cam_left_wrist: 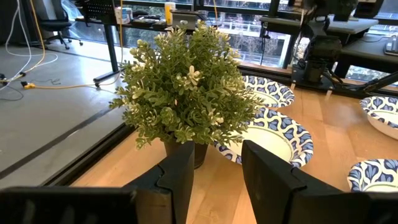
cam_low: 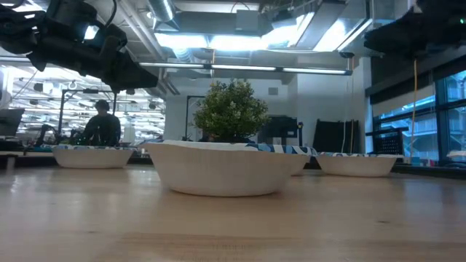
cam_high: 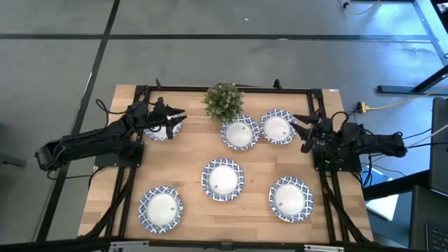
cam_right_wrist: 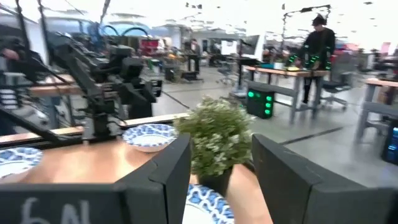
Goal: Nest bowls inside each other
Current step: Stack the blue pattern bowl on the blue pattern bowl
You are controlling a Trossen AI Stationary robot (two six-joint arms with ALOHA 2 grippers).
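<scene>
Hovering open, left end effector (cam_high: 176, 117) above one bowl (cam_high: 161, 129); right end effector (cam_high: 299, 126), open, beside another bowl (cam_high: 277, 127).

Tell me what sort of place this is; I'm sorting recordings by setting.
Probably an open robotics lab or workshop. The wooden table stands on bare concrete floor, other workbenches and a person show beyond it, and ducts and strip lights hang overhead.
</scene>
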